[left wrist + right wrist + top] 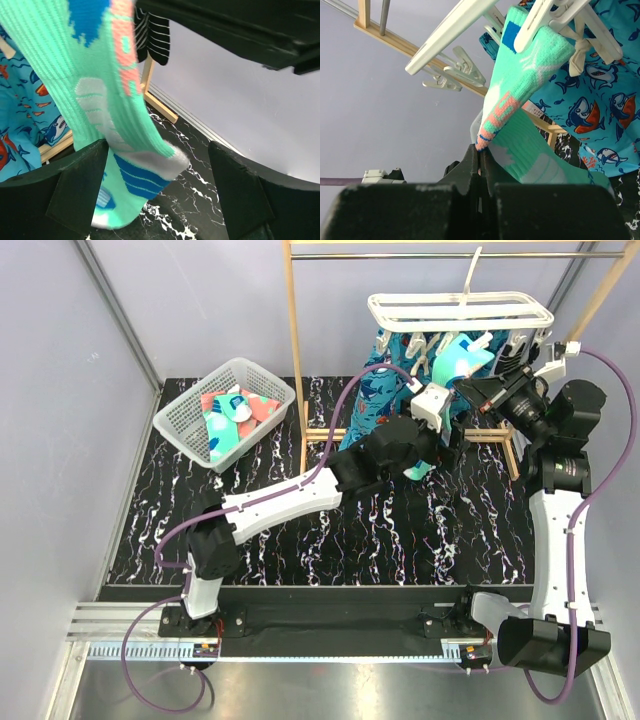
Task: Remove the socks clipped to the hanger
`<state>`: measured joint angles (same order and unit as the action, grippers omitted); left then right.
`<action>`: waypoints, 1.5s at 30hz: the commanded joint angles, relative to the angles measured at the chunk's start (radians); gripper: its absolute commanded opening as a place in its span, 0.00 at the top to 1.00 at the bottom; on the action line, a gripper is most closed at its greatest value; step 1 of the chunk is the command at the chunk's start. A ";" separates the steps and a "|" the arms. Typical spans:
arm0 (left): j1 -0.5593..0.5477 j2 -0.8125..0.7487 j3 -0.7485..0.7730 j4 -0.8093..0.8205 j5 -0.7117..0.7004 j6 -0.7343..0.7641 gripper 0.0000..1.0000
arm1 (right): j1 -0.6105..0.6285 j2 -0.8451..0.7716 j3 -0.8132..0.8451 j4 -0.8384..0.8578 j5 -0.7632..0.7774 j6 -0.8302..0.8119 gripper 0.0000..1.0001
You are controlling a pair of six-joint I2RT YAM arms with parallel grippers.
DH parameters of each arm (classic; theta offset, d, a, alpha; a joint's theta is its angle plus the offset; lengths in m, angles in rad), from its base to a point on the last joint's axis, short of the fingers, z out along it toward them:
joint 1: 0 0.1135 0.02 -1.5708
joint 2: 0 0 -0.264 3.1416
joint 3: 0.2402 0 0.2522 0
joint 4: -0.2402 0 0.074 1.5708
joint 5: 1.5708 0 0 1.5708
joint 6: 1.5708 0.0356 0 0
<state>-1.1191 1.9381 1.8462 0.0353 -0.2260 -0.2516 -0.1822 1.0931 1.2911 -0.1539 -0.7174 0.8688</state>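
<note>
The white slatted hanger [460,310] hangs from the wooden rack, with its clips [540,20] dangling. A teal-green sock [462,358] with coral and blue marks hangs from one clip. In the right wrist view, my right gripper [482,149] is shut, pinching the coral tip of this sock [520,85]. In the left wrist view, my left gripper [160,195] is open; the sock's lower end [125,165] hangs between the fingers [80,185], close to the left one. A black-and-white striped sock [152,35] hangs behind.
A white mesh basket [180,410] at the back left holds coral and teal socks. The blue shark-print cloth [375,390] hangs from the hanger's clips. Both arms crowd the space under the hanger.
</note>
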 commanded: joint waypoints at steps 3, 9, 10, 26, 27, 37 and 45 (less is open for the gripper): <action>0.005 -0.025 0.028 0.062 -0.103 -0.005 0.13 | 0.007 -0.032 -0.006 0.039 -0.005 0.016 1.00; 0.013 -0.001 0.077 0.066 -0.119 0.034 0.23 | 0.007 -0.045 -0.021 0.048 -0.002 0.025 1.00; 0.013 -0.002 0.076 0.071 -0.115 0.040 0.30 | 0.007 -0.047 -0.024 0.047 -0.002 0.024 1.00; 0.013 -0.070 -0.019 0.066 0.019 0.029 1.00 | 0.009 -0.001 0.029 -0.077 0.102 -0.063 0.49; 0.013 -0.074 -0.027 0.067 0.033 0.029 1.00 | 0.007 0.007 0.072 -0.104 0.119 -0.077 0.39; 0.045 -0.106 -0.047 0.045 0.160 -0.021 1.00 | -0.008 0.192 0.310 -0.176 0.231 -0.201 0.23; 0.088 -0.113 -0.042 0.020 0.220 -0.057 1.00 | -0.019 0.298 0.369 -0.113 0.205 -0.217 0.34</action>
<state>-1.0431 1.8885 1.7924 0.0315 -0.0502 -0.2890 -0.1967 1.3674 1.6085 -0.3126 -0.5133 0.6868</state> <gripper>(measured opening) 0.038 0.690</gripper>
